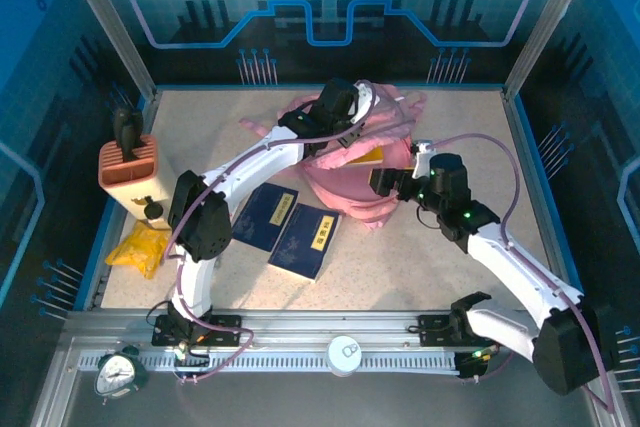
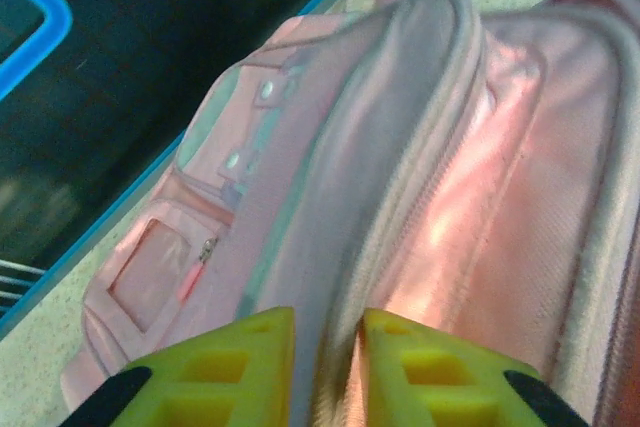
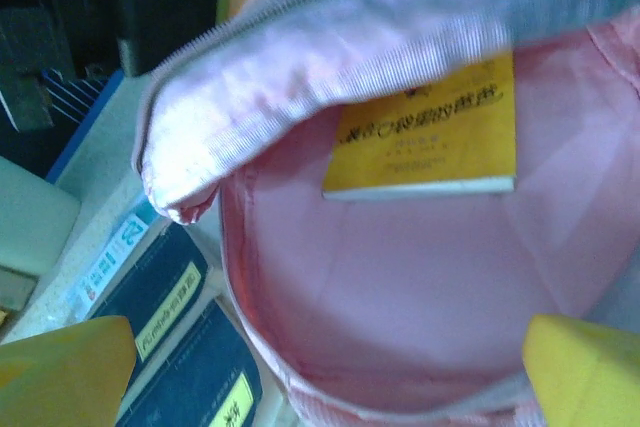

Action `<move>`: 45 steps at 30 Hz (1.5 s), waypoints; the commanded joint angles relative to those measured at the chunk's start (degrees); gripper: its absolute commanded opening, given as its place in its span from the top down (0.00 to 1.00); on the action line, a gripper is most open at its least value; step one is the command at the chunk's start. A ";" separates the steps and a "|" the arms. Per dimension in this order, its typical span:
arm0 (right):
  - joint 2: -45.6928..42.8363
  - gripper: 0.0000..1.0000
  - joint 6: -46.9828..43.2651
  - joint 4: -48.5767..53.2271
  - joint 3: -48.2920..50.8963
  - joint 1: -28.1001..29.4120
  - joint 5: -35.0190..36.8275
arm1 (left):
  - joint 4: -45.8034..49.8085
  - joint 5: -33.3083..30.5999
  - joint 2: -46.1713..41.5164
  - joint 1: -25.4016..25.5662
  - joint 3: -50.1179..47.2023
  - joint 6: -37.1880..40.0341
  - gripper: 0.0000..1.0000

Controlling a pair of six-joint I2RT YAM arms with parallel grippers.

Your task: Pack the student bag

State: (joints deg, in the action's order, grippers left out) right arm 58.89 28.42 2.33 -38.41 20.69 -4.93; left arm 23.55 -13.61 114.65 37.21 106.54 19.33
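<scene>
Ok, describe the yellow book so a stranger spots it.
Start at the pink backpack in the middle of the table. Look into its open mouth: the book lies inside. Unlike the two dark blue books outside on the table, it is yellow.

Bag [image 3: 400, 287] mouth gapes wide ahead of my R gripper [image 3: 320, 387], whose jaws are spread far apart, so there's plenty of room to go in. Yellow book [image 3: 430, 137] takes the far wall inside; rest of the pocket is bare. Flap [image 3: 330, 57] droops over the top of the opening, so entry from above is tight. L gripper [image 2: 328, 367] & L arm [image 1: 260, 157] sit over the bag's far side, so that way's blocked. Blue books [image 1: 262, 215] lie just left of the bag. No gap btw. bag & R arm [image 1: 510, 257].
</scene>
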 commanded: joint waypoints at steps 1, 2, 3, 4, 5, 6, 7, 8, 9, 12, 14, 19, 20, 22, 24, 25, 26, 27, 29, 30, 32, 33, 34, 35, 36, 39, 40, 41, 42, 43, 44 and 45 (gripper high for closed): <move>-3.07 0.00 0.16 7.14 1.01 0.93 -0.89 | 0.58 4.51 -5.45 0.20 -0.55 -4.37 0.67; -3.71 0.00 0.14 8.01 1.02 1.00 -1.32 | 0.58 5.12 -6.40 0.15 -1.46 -5.75 0.64; -4.32 0.00 0.22 9.06 0.97 1.07 -1.76 | 0.32 5.86 -7.88 0.21 -3.06 -7.43 0.60; -4.85 0.00 0.39 9.91 1.02 1.29 -2.17 | 0.06 6.64 -9.43 0.23 -5.24 -9.03 0.56; -5.27 0.00 0.57 10.35 1.30 1.37 -2.66 | 0.02 7.23 -11.00 0.15 -7.03 -10.63 0.54; -5.73 0.00 0.46 10.49 1.74 1.46 -4.19 | -0.38 7.69 -13.09 0.23 -9.96 -12.81 0.52; -6.10 0.00 0.40 10.42 2.26 1.64 -5.73 | -0.99 7.92 -15.45 0.23 -13.23 -15.14 0.49; -6.53 0.00 0.57 10.42 2.73 1.97 -6.33 | -1.61 8.29 -17.51 0.22 -16.28 -17.01 0.47; -6.92 0.00 0.92 10.50 3.33 2.43 -6.42 | -2.55 8.41 -20.13 0.23 -20.26 -19.40 0.45; -7.31 0.00 3.29 11.39 4.97 4.02 -5.43 | -3.77 7.96 -27.30 0.21 -30.99 -26.98 0.40; -7.06 0.00 4.21 11.18 6.08 5.67 -5.19 | -2.63 7.14 -31.20 0.21 -37.02 -31.12 0.37; -5.45 0.00 5.24 10.31 8.39 12.00 -1.27 | 1.07 5.65 -38.32 0.23 -49.76 -40.20 0.32; -4.81 0.00 6.01 9.56 9.06 13.04 -0.82 | 2.10 5.79 -39.17 0.17 -51.45 -42.29 0.32; -3.51 0.00 7.26 7.19 10.26 14.83 -1.49 | 3.35 7.41 -40.71 0.11 -54.13 -45.39 0.31; -2.44 0.00 8.00 4.65 11.76 17.71 0.35 | 2.83 8.67 -42.46 0.21 -57.67 -48.78 0.29; -1.94 0.00 8.17 3.63 12.34 18.93 1.41 | 2.00 9.17 -43.34 0.22 -59.31 -50.06 0.29; -1.35 0.00 8.66 2.55 12.93 20.17 2.72 | 0.93 9.36 -44.21 0.18 -61.31 -51.56 0.28; -0.58 0.00 9.37 1.18 13.46 21.22 3.51 | -0.18 9.39 -44.95 0.17 -62.97 -52.60 0.27; 1.06 0.00 10.52 -1.10 13.98 22.59 3.29 | -1.01 9.03 -45.34 0.14 -64.95 -54.61 0.27; 1.93 0.00 11.02 -1.86 13.93 23.44 3.30 | -1.14 9.37 -45.15 0.14 -65.28 -55.03 0.27; 3.07 0.00 11.45 -2.85 14.02 25.12 4.47 | -1.19 9.87 -43.78 0.10 -65.65 -55.98 0.26; 3.45 0.00 11.56 -3.55 14.21 26.14 5.27 | -1.73 10.25 -42.89 0.15 -66.04 -56.80 0.27; 3.65 0.00 11.80 -4.14 14.54 26.66 5.96 | -2.66 11.04 -42.11 0.13 -66.51 -57.17 0.27; 3.93 0.00 12.25 -4.86 14.76 27.02 6.18 | -3.52 11.93 -41.27 0.21 -66.98 -57.61 0.28; 4.16 0.00 12.58 -5.14 14.79 26.96 6.11 | -4.18 12.30 -40.46 0.24 -67.35 -58.43 0.31; 4.32 0.00 12.64 -4.97 14.77 27.06 6.46 | -8.70 13.98 -38.32 0.54 -69.27 -59.67 0.33; 4.24 0.00 12.37 -5.01 14.81 27.06 6.68 | -9.96 14.42 -37.54 0.56 -69.68 -59.75 0.36; 4.21 0.00 12.07 -4.99 14.78 27.07 6.99 | -10.27 14.51 -36.45 0.66 -69.64 -59.88 0.39; 4.12 0.00 12.00 -4.61 14.81 27.02 7.50 | -9.75 14.47 -35.58 0.71 -69.39 -60.10 0.40; 3.97 0.00 12.16 -3.98 14.71 27.01 7.93 | -9.58 14.47 -34.94 0.85 -69.32 -60.38 0.41; 3.71 0.00 12.29 -2.96 14.46 27.00 8.41 | -9.41 14.48 -34.47 1.30 -69.35 -60.76 0.42; 3.56 0.00 12.33 -2.31 14.17 27.03 8.73 | -9.56 14.31 -34.09 1.88 -69.69 -61.20 0.43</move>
State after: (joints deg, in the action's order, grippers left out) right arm 62.98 40.12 -0.89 -24.23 47.20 1.37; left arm 15.92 -0.95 79.64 38.04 37.54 -39.66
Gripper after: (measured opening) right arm 0.995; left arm 0.575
